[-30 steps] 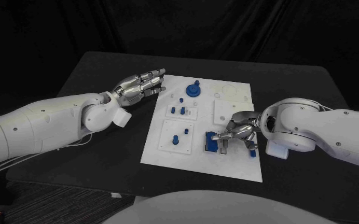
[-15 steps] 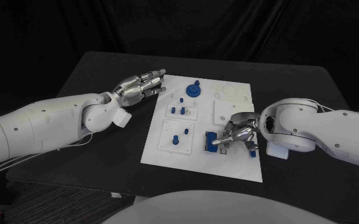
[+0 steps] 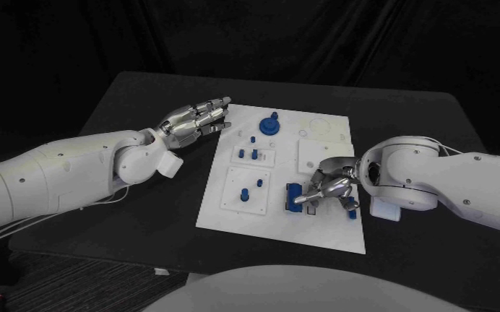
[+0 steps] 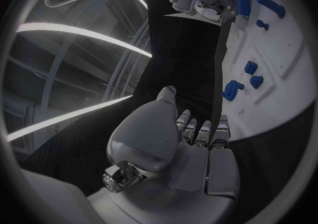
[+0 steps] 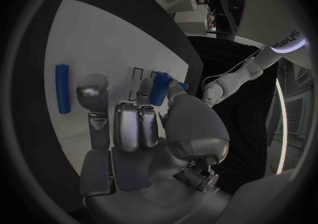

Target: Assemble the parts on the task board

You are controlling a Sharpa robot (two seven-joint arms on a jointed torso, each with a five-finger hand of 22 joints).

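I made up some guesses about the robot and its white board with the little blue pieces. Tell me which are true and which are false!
1. The task board is white. True.
2. The left hand is holding a blue piece. False: it holds nothing and sits at the board's far left corner.
3. The right hand is over the board, beside the blue block. True.
4. The round blue part lies on the black table. False: it sits on the board, near its far edge.
5. The small blue pegs stand on the board. True.

head overhead, wrist views share task board (image 3: 281, 175)
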